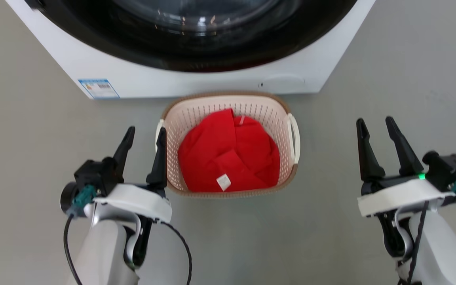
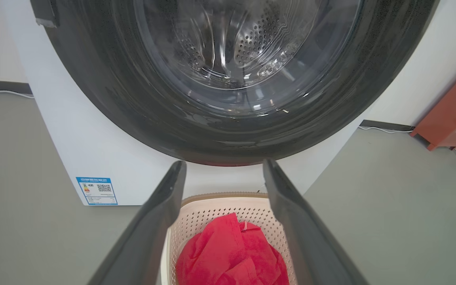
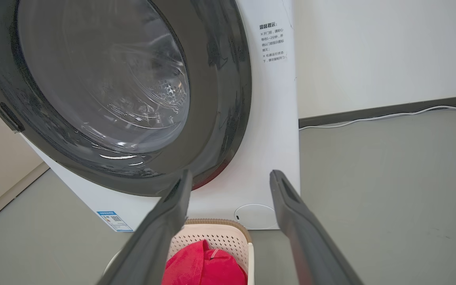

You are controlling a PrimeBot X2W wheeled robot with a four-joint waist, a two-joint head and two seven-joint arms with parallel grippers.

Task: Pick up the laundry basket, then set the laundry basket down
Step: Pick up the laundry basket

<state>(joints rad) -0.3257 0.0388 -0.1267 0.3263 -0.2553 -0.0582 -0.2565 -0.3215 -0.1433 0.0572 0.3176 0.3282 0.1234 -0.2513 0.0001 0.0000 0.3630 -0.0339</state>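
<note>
The left gripper (image 1: pixel 146 133), spread and empty, hangs just beside the basket (image 1: pixel 228 96), which sits on the floor (image 1: pixel 34 166) against the washer (image 1: pixel 196 85). The right gripper (image 1: pixel 375 122), spread too, stands well apart. Pickup seems unstarted: both must reach the handles (image 1: pixel 294 138).
</note>
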